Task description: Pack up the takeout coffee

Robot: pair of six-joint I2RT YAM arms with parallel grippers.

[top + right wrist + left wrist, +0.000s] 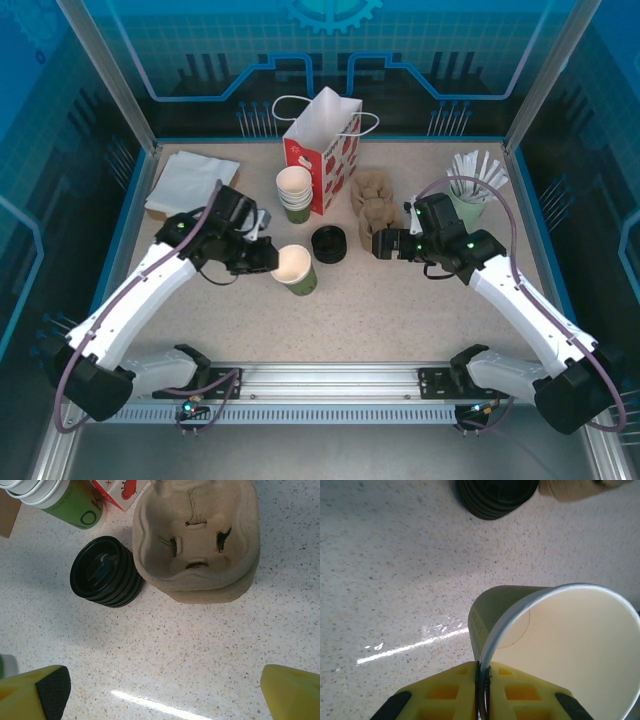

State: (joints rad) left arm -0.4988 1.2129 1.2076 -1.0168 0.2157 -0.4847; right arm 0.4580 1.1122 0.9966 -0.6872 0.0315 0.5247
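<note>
The takeout coffee cup (297, 268), dark green outside and white inside, has an uncovered mouth and tilts toward the camera left of the table's middle. My left gripper (268, 258) is shut on its rim, one finger inside and one outside. In the left wrist view the rim of the cup (560, 640) is pinched between the yellow jaws of the left gripper (484, 680). A stack of black lids (327, 243) sits just right of the cup. My right gripper (385, 243) hovers open beside the lids (105, 577), nothing between its fingertips (35, 692).
A white and red gift bag (325, 145) stands at the back centre, with a stack of green cups (294, 192) in front. Brown pulp carriers (375, 205) lie right of the lids. A pale green tumbler of sticks (470, 195) stands right; white napkins (192, 182) lie back left.
</note>
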